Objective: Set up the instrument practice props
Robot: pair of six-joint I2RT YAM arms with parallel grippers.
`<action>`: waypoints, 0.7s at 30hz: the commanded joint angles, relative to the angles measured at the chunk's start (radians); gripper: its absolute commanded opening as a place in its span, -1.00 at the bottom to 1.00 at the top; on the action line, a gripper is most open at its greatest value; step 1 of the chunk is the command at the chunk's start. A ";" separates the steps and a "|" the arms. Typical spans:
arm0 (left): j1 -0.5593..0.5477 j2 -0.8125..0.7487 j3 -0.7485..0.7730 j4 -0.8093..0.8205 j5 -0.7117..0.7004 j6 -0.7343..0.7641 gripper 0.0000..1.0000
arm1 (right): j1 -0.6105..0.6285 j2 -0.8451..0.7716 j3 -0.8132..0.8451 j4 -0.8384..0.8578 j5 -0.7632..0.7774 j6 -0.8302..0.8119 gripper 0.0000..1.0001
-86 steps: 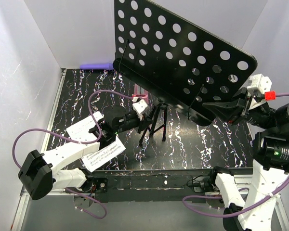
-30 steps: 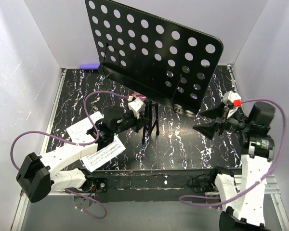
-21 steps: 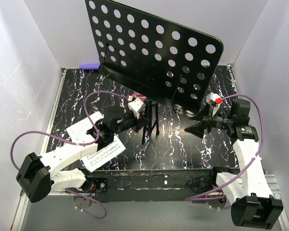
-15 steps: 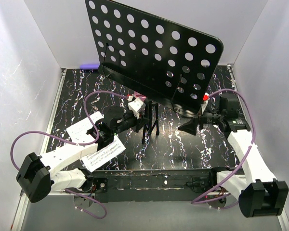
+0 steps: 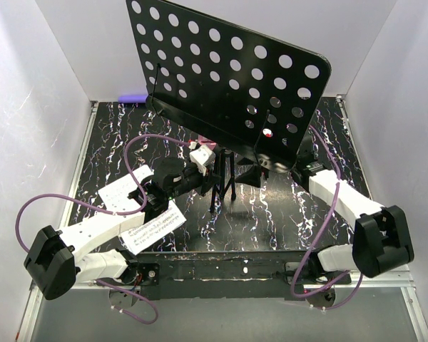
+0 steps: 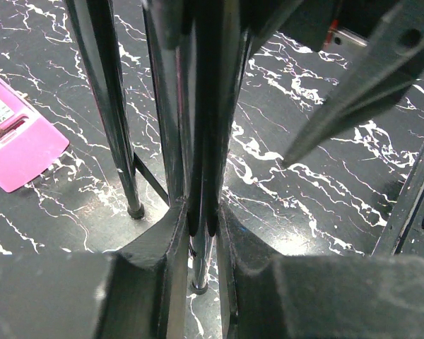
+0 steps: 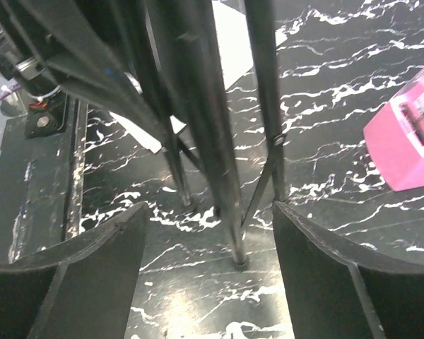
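The black music stand (image 5: pixel 228 78) stands mid-table, its perforated desk tilted over the tripod legs (image 5: pixel 221 187). My left gripper (image 5: pixel 211 178) is shut on one of the stand's legs, below the leg joint. From the right, my right gripper (image 5: pixel 250 174) reaches in under the desk, open, with the tripod legs (image 7: pixel 222 162) just ahead of its fingertips. The pink metronome (image 6: pixel 18 141) lies on the mat behind the legs. Two sheet-music pages (image 5: pixel 121 189) (image 5: pixel 154 228) lie near my left arm.
A purple object (image 5: pixel 133 97) lies at the back left edge of the marbled black mat (image 5: pixel 285 214). White walls close in on the left, back and right. My left arm's purple cable (image 5: pixel 139 146) loops over the mat.
My right arm has swung in from the right side to the tripod, under the desk, still open. The stand has stayed put over the last second. My left gripper kept its hold.
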 commanded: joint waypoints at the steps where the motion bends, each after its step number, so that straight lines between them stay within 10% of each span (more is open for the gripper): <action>1: 0.002 0.001 0.045 -0.038 0.018 -0.022 -1.00 | 0.010 0.068 0.040 0.335 -0.047 0.180 0.50; 11: 0.002 0.014 0.068 -0.047 0.030 -0.011 -1.00 | 0.056 0.124 0.057 0.331 -0.104 0.184 -0.11; 17: 0.002 0.027 0.072 -0.047 0.035 -0.004 -1.00 | 0.056 0.126 0.081 0.163 -0.081 0.020 -0.97; 21: 0.002 0.021 0.082 -0.065 0.024 0.024 -1.00 | 0.050 0.085 0.133 -0.058 0.003 -0.144 -0.97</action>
